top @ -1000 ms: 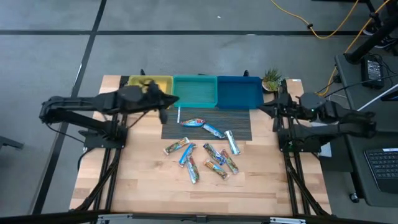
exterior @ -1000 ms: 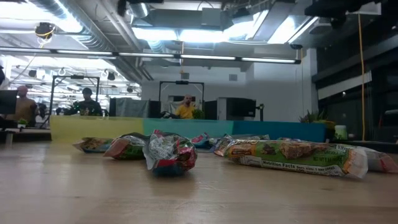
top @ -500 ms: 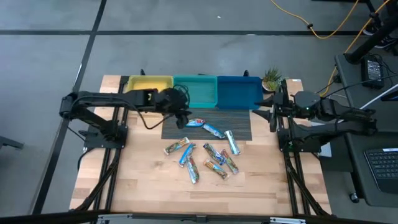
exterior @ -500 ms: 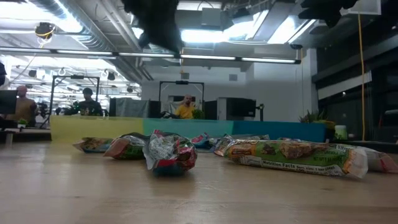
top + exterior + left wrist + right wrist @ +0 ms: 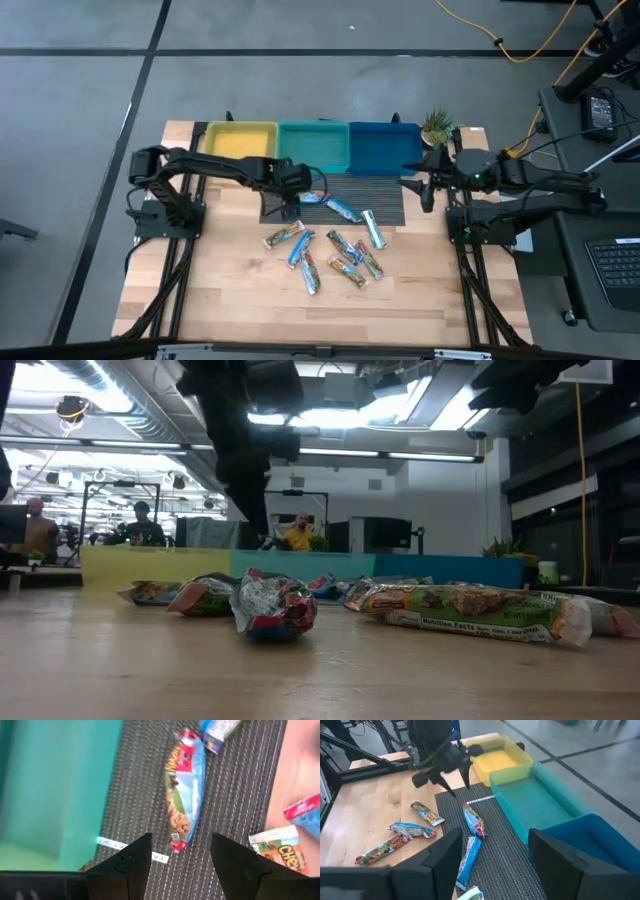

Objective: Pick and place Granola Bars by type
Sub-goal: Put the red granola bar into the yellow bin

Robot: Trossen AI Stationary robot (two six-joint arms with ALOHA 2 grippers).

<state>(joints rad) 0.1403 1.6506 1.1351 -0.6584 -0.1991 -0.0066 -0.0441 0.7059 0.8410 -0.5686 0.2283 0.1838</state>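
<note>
Several granola bars lie loose, some on the dark ribbed mat (image 5: 335, 205), some on the wood in front of it. A red-and-blue bar (image 5: 182, 790) (image 5: 312, 197) lies flat on the mat's left part. My left gripper (image 5: 182, 857) (image 5: 297, 200) hovers open above the mat, just short of that bar's near end, touching nothing. My right gripper (image 5: 495, 865) (image 5: 424, 193) hangs open in the air at the mat's right edge. More bars (image 5: 345, 210) (image 5: 373, 228) (image 5: 285, 235) spread toward the table's middle.
Yellow (image 5: 240, 140), teal (image 5: 313, 147) and blue (image 5: 384, 148) bins stand in a row at the far edge. A white strip (image 5: 132, 849) lies on the mat by the teal bin. A small plant (image 5: 436, 127) stands far right. Bare wood lies toward the near edge.
My left arm has swung from beside the yellow bin toward the table's right and down, bringing its gripper over the mat's left part by the red-and-blue bar. My right gripper has moved a little toward the table's left, to the mat's right edge. The bars have stayed put.
</note>
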